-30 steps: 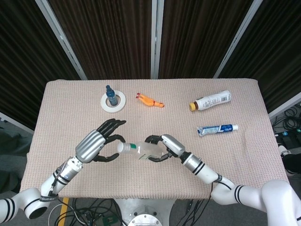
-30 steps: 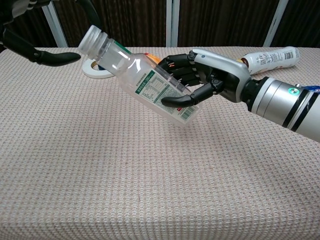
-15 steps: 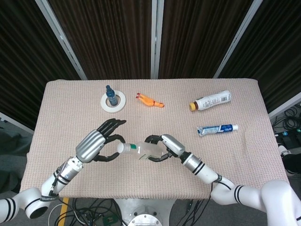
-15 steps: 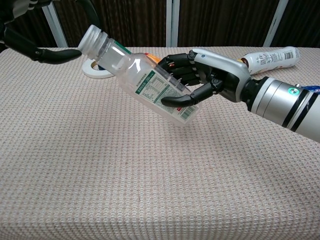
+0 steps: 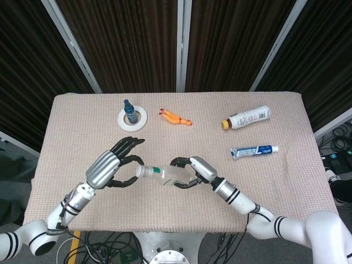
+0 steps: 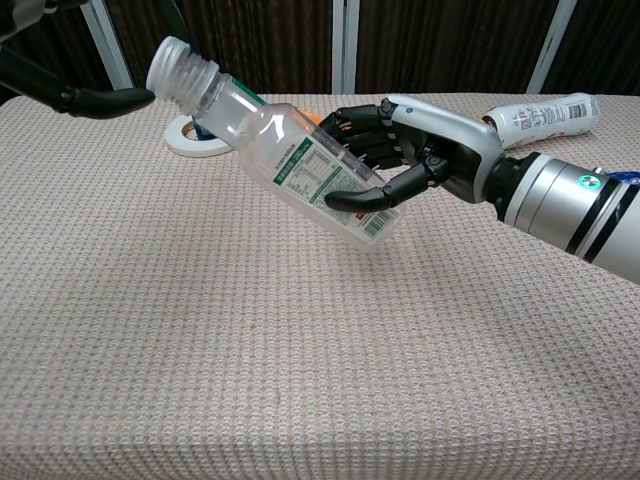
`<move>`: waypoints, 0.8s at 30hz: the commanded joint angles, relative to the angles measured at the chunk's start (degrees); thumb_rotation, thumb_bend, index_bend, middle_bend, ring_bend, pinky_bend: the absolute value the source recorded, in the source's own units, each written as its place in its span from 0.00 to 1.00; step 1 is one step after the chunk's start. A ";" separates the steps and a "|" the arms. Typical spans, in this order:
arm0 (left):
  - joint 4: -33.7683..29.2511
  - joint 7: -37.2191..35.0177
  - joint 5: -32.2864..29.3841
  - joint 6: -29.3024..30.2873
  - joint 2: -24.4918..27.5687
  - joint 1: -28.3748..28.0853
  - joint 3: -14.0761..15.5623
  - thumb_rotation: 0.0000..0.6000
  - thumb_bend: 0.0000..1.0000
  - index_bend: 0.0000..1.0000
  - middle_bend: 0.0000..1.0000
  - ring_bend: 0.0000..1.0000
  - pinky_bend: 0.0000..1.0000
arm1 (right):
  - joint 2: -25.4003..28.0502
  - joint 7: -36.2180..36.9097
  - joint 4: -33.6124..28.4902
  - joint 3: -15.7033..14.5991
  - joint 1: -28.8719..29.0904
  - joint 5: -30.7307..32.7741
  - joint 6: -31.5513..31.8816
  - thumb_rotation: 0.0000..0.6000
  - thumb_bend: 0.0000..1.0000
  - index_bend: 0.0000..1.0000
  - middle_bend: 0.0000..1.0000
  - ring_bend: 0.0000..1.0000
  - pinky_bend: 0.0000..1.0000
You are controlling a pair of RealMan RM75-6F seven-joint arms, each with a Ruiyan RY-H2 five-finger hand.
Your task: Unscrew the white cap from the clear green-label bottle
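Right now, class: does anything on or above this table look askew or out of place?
The clear bottle is held tilted above the table by the right hand, cap end toward the left hand. The white bottle lies toppled.

My left robot hand [image 5: 111,165] and right robot hand [image 6: 415,160] each have a silver back shell and black fingers. My forearms are silver with black bands, the right bearing a small green marking; my upper arms are white.

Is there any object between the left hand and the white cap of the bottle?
Nothing visible. The right hand holds the clear green-label bottle tilted above the table, its white cap pointing toward the left hand, whose fingers are spread beside the cap.
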 commanded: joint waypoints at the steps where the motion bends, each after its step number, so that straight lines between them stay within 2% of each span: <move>1: 0.28 0.20 -0.07 0.32 0.27 0.32 0.09 1.00 0.35 0.48 0.05 0.00 0.00 | 0.47 -0.43 -0.14 -0.38 -0.38 -0.17 0.33 1.00 0.41 0.59 0.47 0.46 0.58; 6: 2.34 3.02 -1.58 0.91 1.26 1.69 0.11 1.00 0.35 0.48 0.05 0.00 0.00 | 3.33 -3.49 -0.85 -1.19 -1.46 0.10 0.36 1.00 0.41 0.59 0.47 0.46 0.58; 10: 5.73 12.52 -5.29 -1.71 1.21 2.81 0.51 1.00 0.35 0.47 0.05 0.00 0.00 | 7.44 -9.39 -2.15 -1.64 -2.21 0.88 -0.68 1.00 0.41 0.59 0.47 0.46 0.58; 14: 6.22 22.86 -9.42 -7.57 0.93 2.55 1.68 1.00 0.36 0.44 0.05 0.00 0.00 | 12.88 -16.93 -6.03 -1.89 -2.22 2.08 -3.31 1.00 0.41 0.59 0.47 0.45 0.58; 17: 7.08 28.97 -12.10 -11.05 -1.25 1.93 1.93 1.00 0.35 0.43 0.05 0.00 0.00 | 16.61 -24.75 -9.96 -1.83 -2.22 3.33 -5.27 1.00 0.41 0.58 0.46 0.45 0.58; 20: 8.61 30.49 -13.45 -13.31 -3.71 1.23 1.91 1.00 0.35 0.41 0.05 0.00 0.00 | 18.65 -31.89 -12.81 -1.47 -2.60 5.47 -6.77 1.00 0.41 0.57 0.46 0.44 0.56; 24: 10.39 32.26 -14.72 -15.20 -6.27 0.45 1.65 1.00 0.35 0.40 0.05 0.00 0.00 | 19.73 -37.44 -15.33 -1.08 -3.27 8.44 -8.39 1.00 0.41 0.55 0.45 0.41 0.53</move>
